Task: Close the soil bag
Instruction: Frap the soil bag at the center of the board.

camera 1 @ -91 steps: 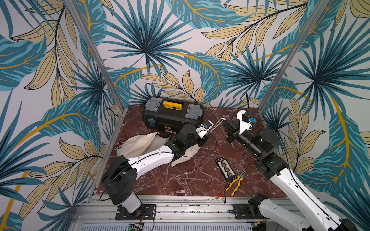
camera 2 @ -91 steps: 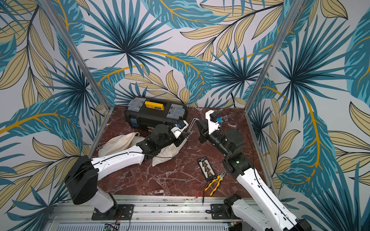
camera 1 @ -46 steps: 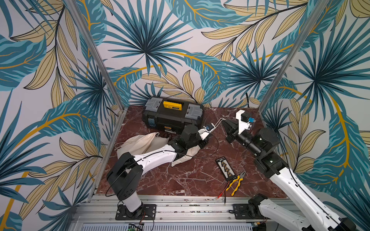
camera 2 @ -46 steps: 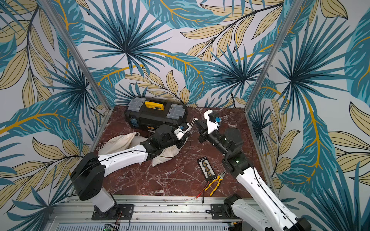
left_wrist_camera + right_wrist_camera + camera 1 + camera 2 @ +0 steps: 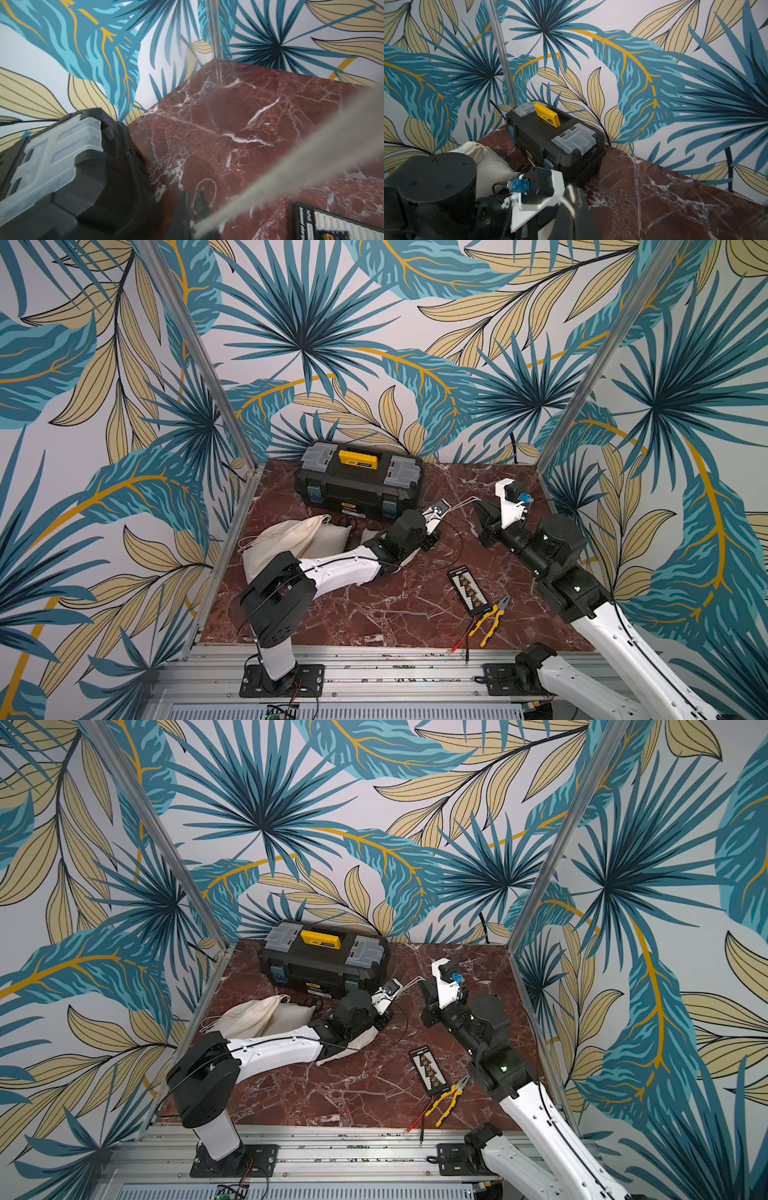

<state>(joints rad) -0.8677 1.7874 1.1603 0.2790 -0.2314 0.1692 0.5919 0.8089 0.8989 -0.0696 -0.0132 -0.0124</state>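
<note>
The bag [image 5: 286, 541] lies on the table [image 5: 374, 614] left of centre, just on the near side of the toolbox [image 5: 357, 485], with its right end under the left arm.

We judge the main risk to be the whole bag sliding right instead of its mouth gathering. We see nothing holding the cloth down, so a pull on the cord [image 5: 463, 502] could drag it. The toolbox is close on the far side, and the left arm could knock it if it swings that way.

The cord runs taut from beside the left wrist to the tip of the right gripper [image 5: 478, 509]. Its jaws are clenched and seem to pinch the cord, and a hard tug could slip it free. The left gripper [image 5: 193, 195] is clamped too, with a thin string loop [image 5: 205, 180] showing just beyond its fingers. A shallow bite could lose it.

The left arm hides the bag's mouth in both top views, so we cannot tell how far it is drawn. In the left wrist view a pale blur [image 5: 291, 166], probably the cord near the lens, covers part of the table. We cannot tell whether the loop is truly pinched.
</note>
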